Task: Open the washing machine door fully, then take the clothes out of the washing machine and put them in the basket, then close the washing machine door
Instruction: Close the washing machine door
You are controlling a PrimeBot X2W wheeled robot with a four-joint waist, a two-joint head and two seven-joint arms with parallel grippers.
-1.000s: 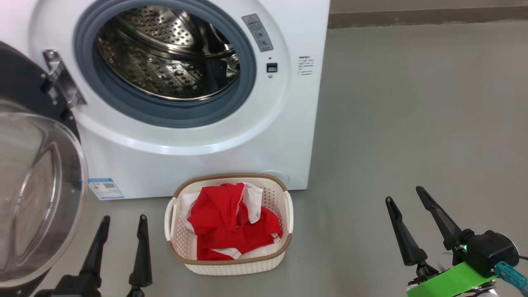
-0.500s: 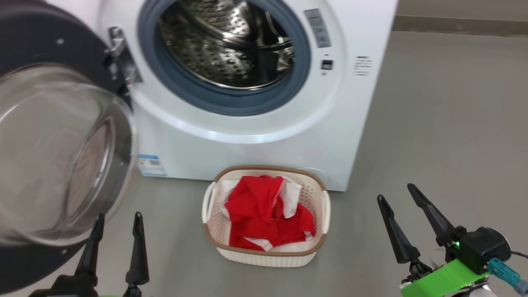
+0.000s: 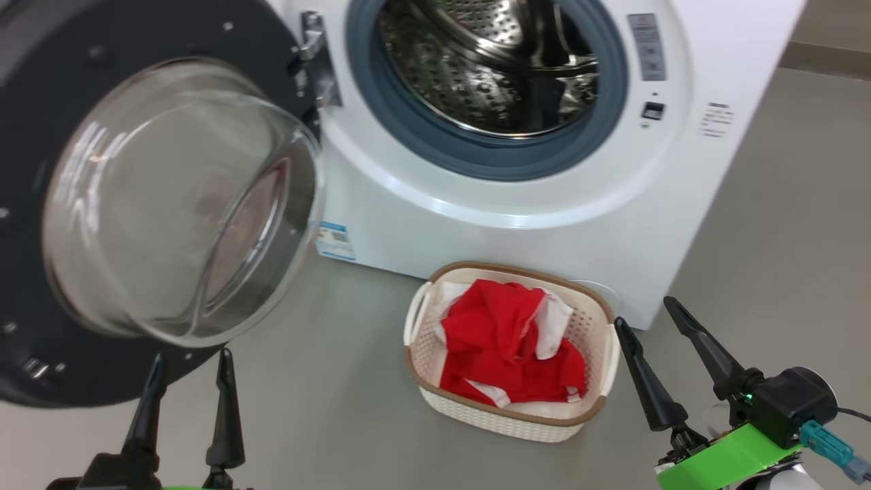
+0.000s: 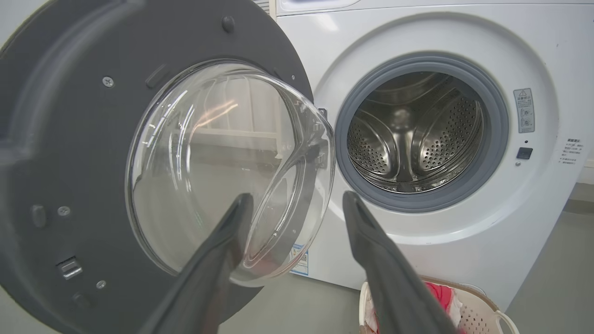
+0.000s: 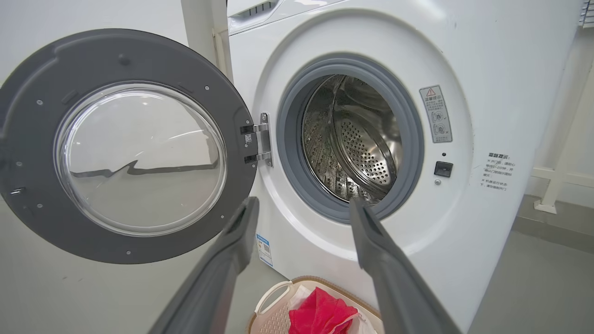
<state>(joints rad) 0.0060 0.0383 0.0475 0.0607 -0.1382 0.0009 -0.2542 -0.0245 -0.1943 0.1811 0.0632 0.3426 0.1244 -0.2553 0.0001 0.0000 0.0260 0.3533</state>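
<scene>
Head camera has swung left since a second ago; the door (image 3: 156, 204) hangs wide open at the left.
Clothes (image 3: 507, 340) lie in the basket (image 3: 507, 425), just near of the washer (image 3: 476, 231), between the grippers. Left gripper (image 3: 192, 355), spread and empty, sits under the door's lower rim; right gripper (image 3: 643, 309), spread and empty, just right of the basket. Open floor (image 3: 782, 238) lies right.

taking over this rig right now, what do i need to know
Left gripper: jaws open, empty. Right gripper: jaws open, empty, beside the basket.
Washing machine door: swung wide open at the left. Drum: no clothes seen inside. Red clothes: in the basket, on the floor before the washing machine.
Done: door opened, clothes unloaded. Left: close the door.
</scene>
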